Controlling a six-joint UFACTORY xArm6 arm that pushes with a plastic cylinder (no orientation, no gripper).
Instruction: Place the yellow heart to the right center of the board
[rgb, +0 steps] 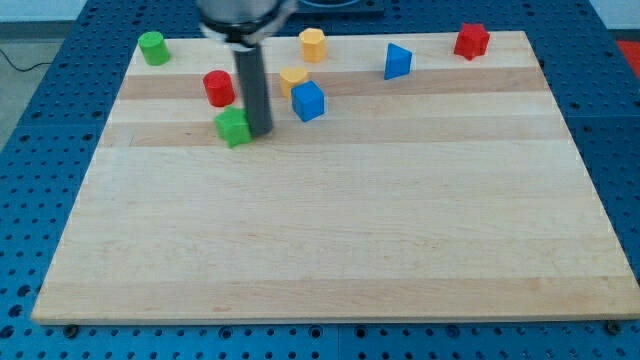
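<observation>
The yellow heart lies near the view's top, left of centre, touching the upper left of a blue cube. My tip stands on the board just right of a green block, touching or almost touching it. The tip is below and to the left of the yellow heart, a short gap apart. The rod rises from the tip towards the view's top and hides the board behind it.
A red cylinder is left of the rod. A green cylinder sits at the top left corner. A yellow hexagonal block, a blue triangular block and a red block lie along the top edge of the wooden board.
</observation>
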